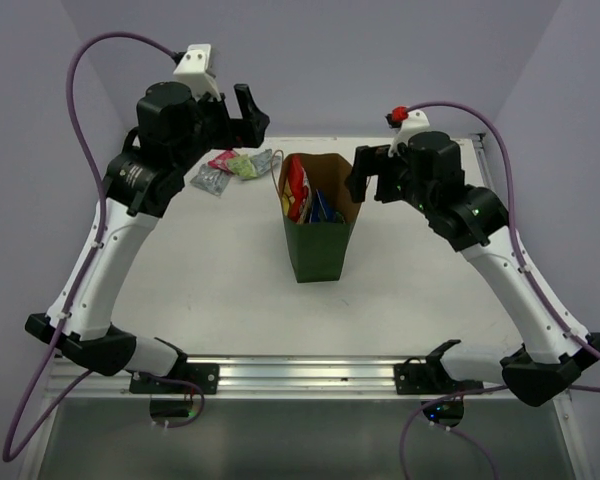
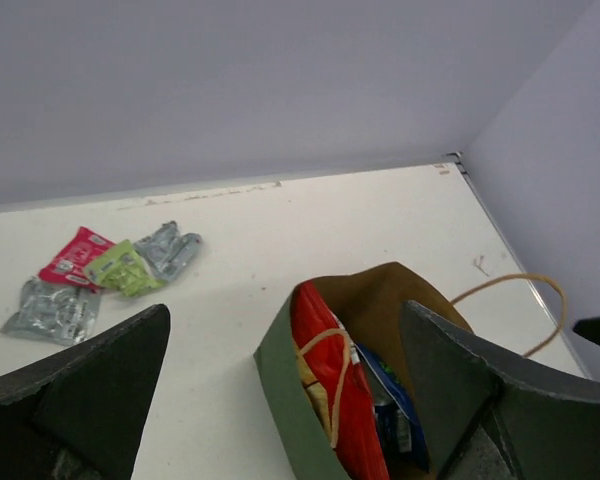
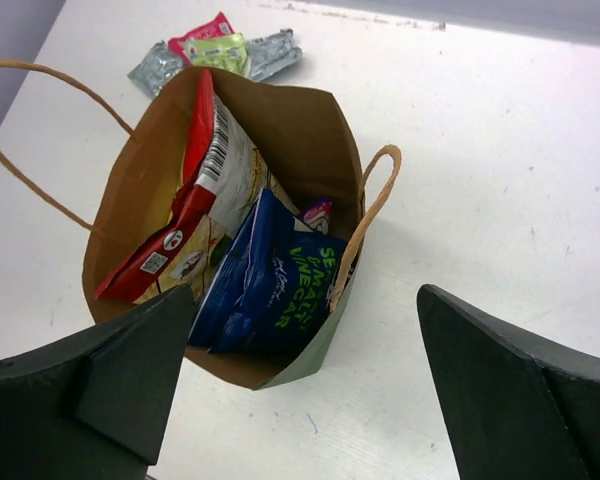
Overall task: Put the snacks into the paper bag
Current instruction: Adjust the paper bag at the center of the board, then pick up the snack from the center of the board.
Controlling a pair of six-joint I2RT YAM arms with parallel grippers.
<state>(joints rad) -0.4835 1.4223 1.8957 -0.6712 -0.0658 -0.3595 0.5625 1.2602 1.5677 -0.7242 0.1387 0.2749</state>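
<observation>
The dark green paper bag (image 1: pixel 320 240) stands upright mid-table with its mouth open. Inside it are a red-white-yellow chip bag (image 3: pixel 195 200), a blue packet (image 3: pixel 275 280) and a small pink-purple packet (image 3: pixel 317 212). Loose on the table at the back left lie a pink packet (image 1: pixel 223 160), a green packet (image 1: pixel 244 166) and two silver packets (image 1: pixel 211 180). My left gripper (image 1: pixel 250 115) hangs open and empty high up to the left of the bag. To the bag's right, my right gripper (image 1: pixel 363 175) is open and empty above the rim (image 3: pixel 310 355).
One tan loop handle (image 2: pixel 520 285) stands at the bag's left side, another (image 3: pixel 365 210) at its right side. Purple walls (image 1: pixel 330 60) close the table at the back and sides. A metal rail (image 1: pixel 300 372) with the arm bases runs along the near edge.
</observation>
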